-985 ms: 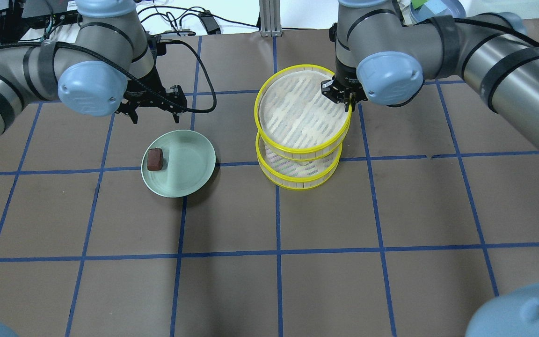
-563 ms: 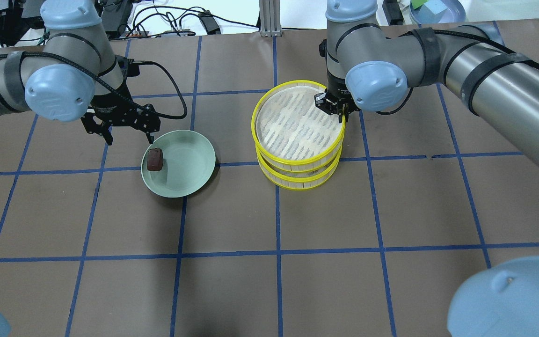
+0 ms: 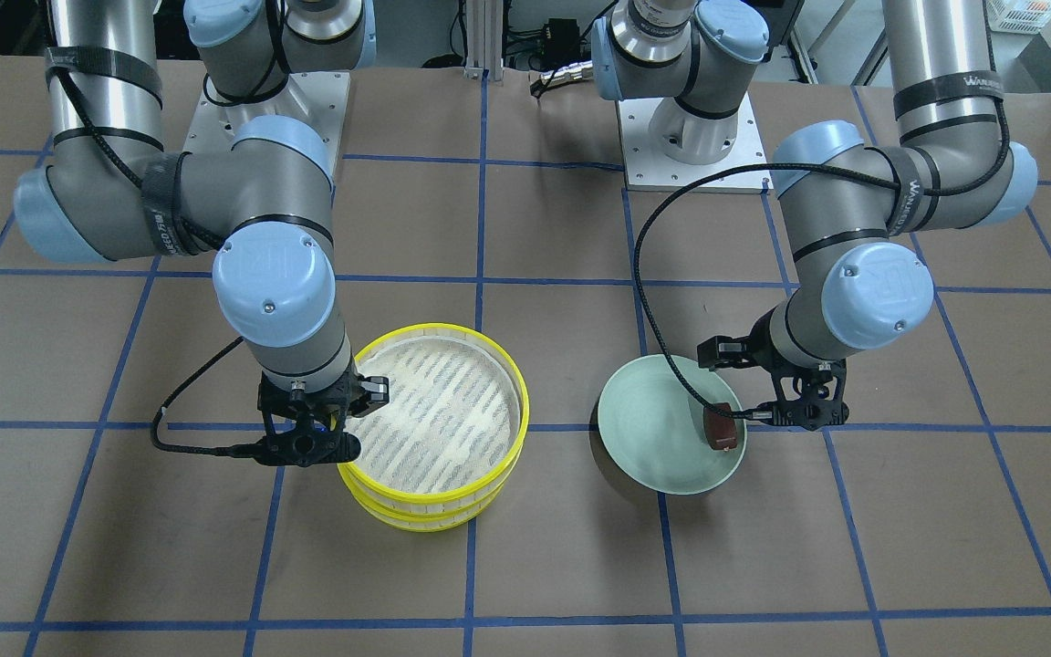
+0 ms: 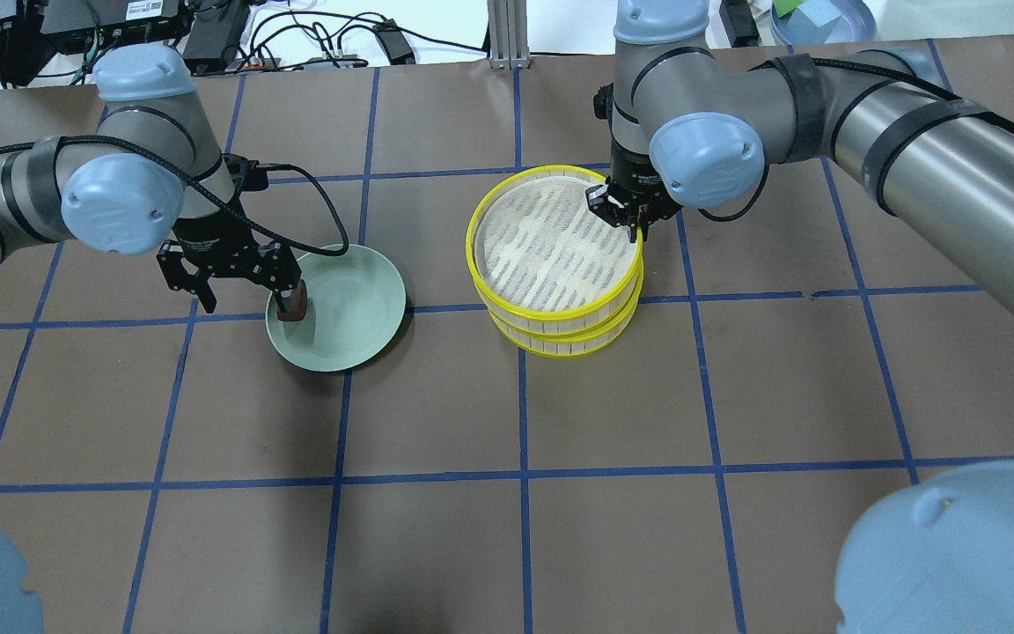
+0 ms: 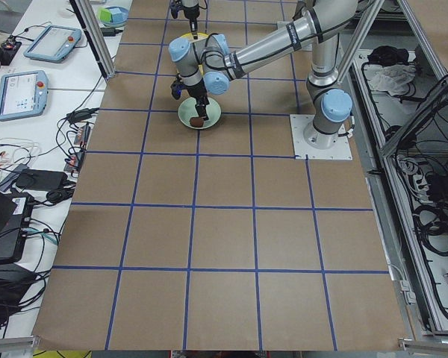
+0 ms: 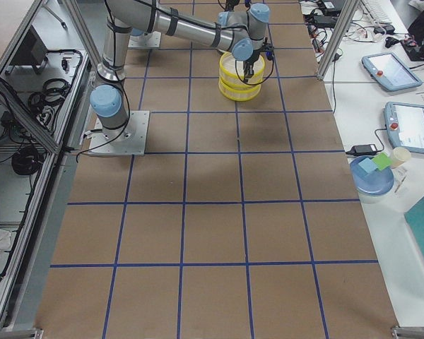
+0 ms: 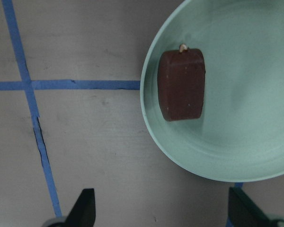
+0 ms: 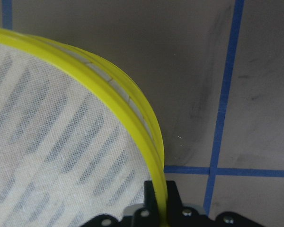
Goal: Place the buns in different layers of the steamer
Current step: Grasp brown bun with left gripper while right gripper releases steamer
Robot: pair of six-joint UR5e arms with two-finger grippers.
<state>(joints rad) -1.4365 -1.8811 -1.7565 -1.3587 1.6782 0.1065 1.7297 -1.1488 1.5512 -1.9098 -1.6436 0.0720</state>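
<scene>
Overhead view, clock readings taken from there. The steamer (image 3: 416, 506) stands near table (image 4: 507, 546) centre, two tiers stacked. The top tier (image 4: 475, 236) lies over the bottom tier (image 4: 564, 349), nudged slightly toward 11 o'clock so a sliver of the lower rim shows at 5 o'clock. I cannot tell whether it rests fully on the lower one. The right gripper (image 4: 633, 224) is at the top tier's 2 o'clock edge, pointing straight down. The right wrist camera shows the yellow rim running in between its fingers, so it is clamped on that rim. The green plate (image 4: 366, 348) sits at 9 o'clock from the steamer, well apart from it. The brown bun (image 4: 293, 304) lies on the plate just inside its 9 o'clock rim. The left gripper (image 7: 163, 213) hangs well above that same edge, jaws spread wide. In the left wrist camera both fingertips (image 7: 85, 210) show at the bottom, with the bun ahead of them and untouched; one tip is over bare table, the other at the plate's edge.
</scene>
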